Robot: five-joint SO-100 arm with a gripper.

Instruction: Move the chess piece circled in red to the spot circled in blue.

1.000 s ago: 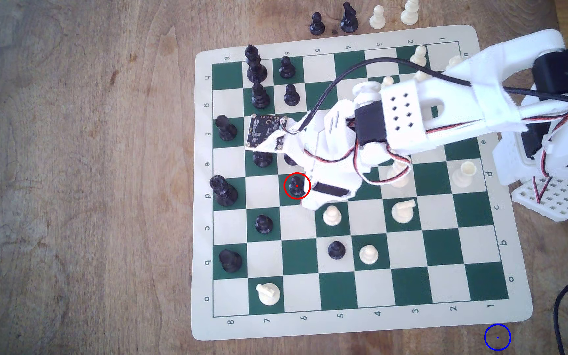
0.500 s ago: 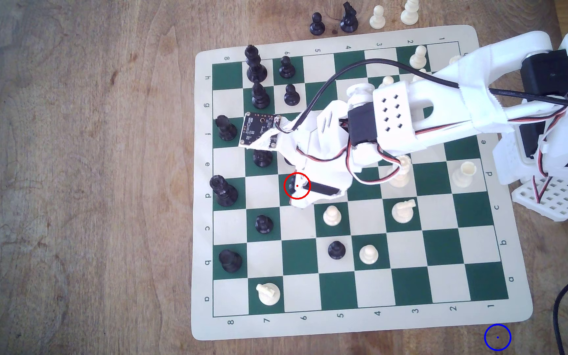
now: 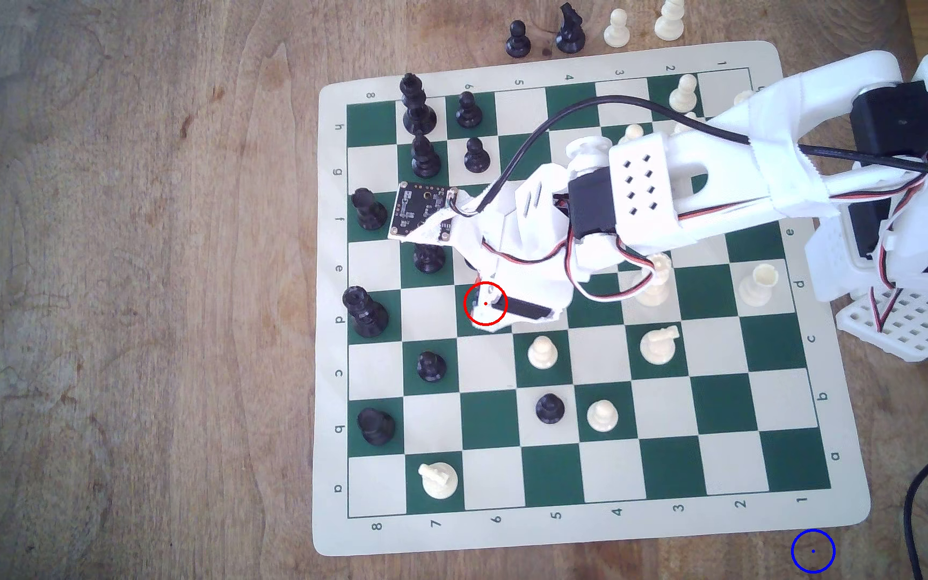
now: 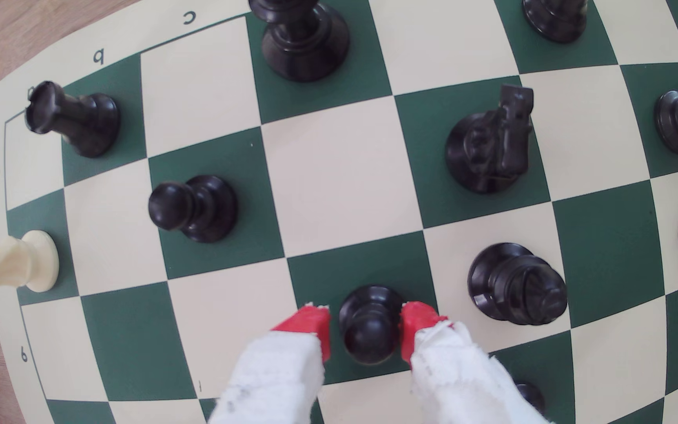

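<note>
Gripper (image 4: 366, 326) jaws flank black pawn (image 4: 368, 326), contact unclear; black bishop (image 4: 518, 283) just beside.

- a small black plastic pawn (image 4: 370, 326) with a glossy round head is seen on a dark green square.
- two red-tipped gripper fingers (image 4: 309, 326), wrapped in white tape behind the tips, are seen on either side of that pawn.
- a roll-up chessboard mat (image 3: 562, 535) is patterned in dark green and cream squares, with a cream border and dark letters and numbers.
- a thin red drawn ring (image 3: 485, 303) with a red centre dot overlays the gripper's fingertips.
- a thin blue drawn ring (image 3: 813, 551) with a blue dot encloses brown wood grain.
- a cream-white knight (image 4: 15, 263) is seen on a green square.
- the white plastic arm (image 3: 651, 189) carries red, black and white wires.
</note>
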